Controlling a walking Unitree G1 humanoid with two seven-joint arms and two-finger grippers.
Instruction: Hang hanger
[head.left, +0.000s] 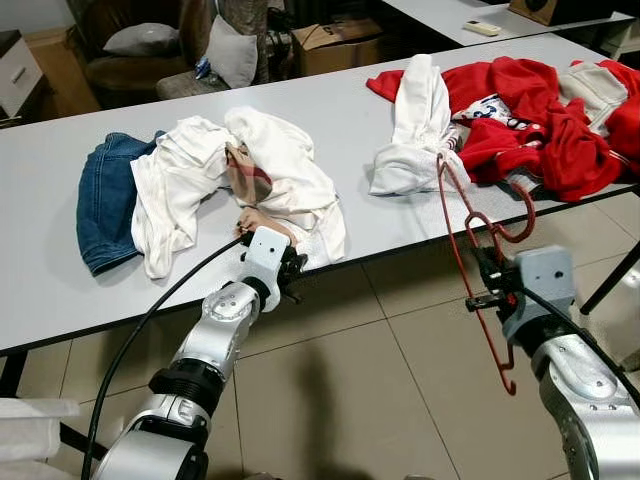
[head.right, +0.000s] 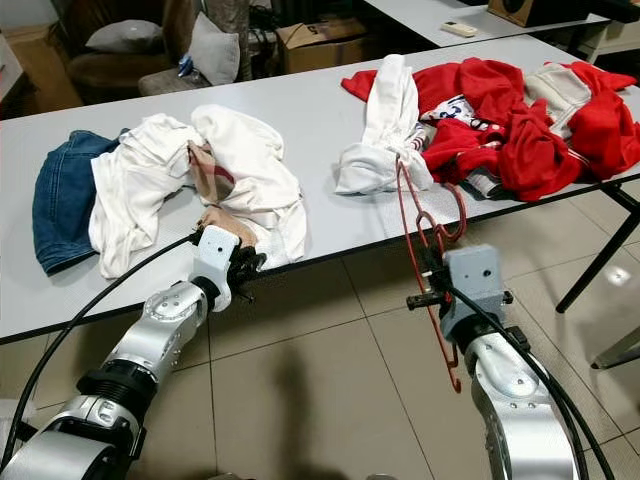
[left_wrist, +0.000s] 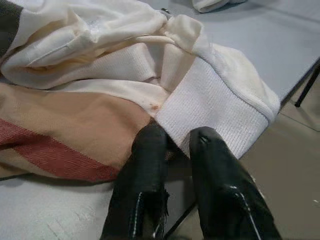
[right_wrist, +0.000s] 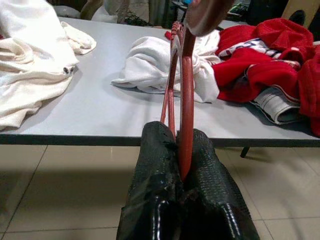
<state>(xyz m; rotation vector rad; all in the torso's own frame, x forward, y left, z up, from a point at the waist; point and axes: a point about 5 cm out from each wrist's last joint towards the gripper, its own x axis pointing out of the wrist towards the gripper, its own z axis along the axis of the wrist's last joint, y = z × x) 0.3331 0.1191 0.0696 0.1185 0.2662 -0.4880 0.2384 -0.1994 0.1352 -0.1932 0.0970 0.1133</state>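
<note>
Red wire hanger (head.left: 478, 262) sits clenched in my right pincer (head.left: 487, 285), black fingers (right_wrist: 165, 175) pinched hard on its frame. I see the pincer off the front edge of the bench (head.left: 60, 190), over the tiled floor (head.left: 400, 400). Hanger runs near upright: top end reaches up against the white garment (head.left: 415, 125) at the bench edge, bottom end hangs below the pincer toward the floor. Beside that garment, a heap of red clothes (head.left: 545, 110).

My left pincer (left_wrist: 175, 150) is at the bench's front edge, fingers a little apart and gripping nothing, tips at the ribbed hem of a cream sweater (head.left: 285, 170). Tan cloth with a red stripe (left_wrist: 60, 135) lies just beside them. Further along, a white shirt (head.left: 165, 195), then folded jeans (head.left: 105, 200).
</note>
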